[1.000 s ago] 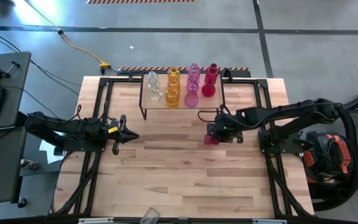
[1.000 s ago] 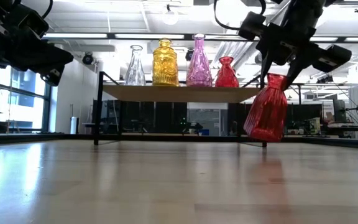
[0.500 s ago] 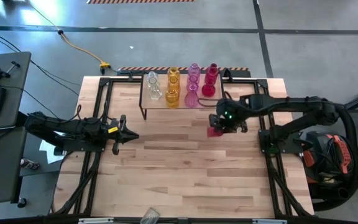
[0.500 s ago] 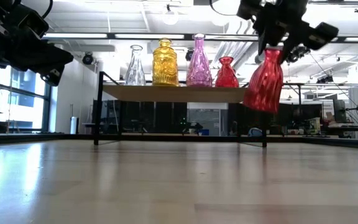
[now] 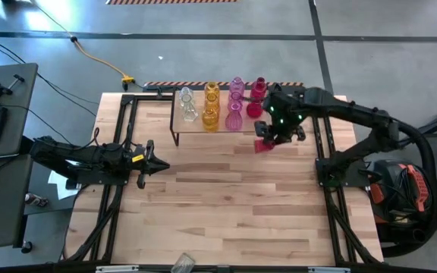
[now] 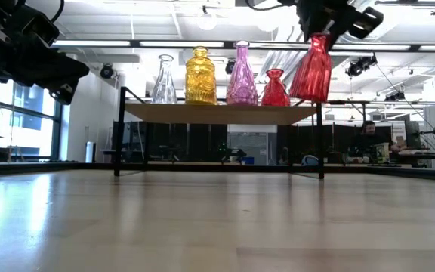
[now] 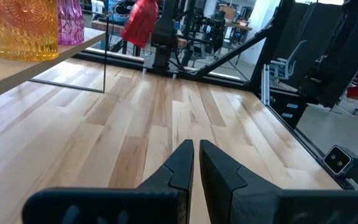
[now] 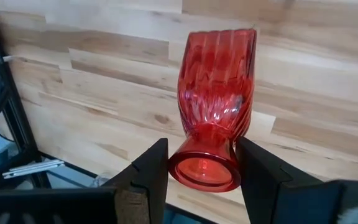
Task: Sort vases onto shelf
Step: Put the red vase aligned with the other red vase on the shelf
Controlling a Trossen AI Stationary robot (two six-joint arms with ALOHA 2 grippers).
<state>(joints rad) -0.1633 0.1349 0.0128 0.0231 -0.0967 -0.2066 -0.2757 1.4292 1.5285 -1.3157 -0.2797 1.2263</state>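
Right hand [image 5: 278,134] holds a red vase [image 6: 312,69] above the wooden table [image 5: 226,205].

Between my right fingers [image 8: 151,171]: a ribbed red vase [image 8: 216,93]. Beyond: clear, amber, pink, red vases [image 6: 202,75].

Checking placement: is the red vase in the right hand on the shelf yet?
No. The red vase hangs from the right hand, clear of the shelf.

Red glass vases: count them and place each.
3: one ribbed vase in the right gripper, by the wooden shelf's right end; two vases on that end, one behind the other. The arm may hide more.
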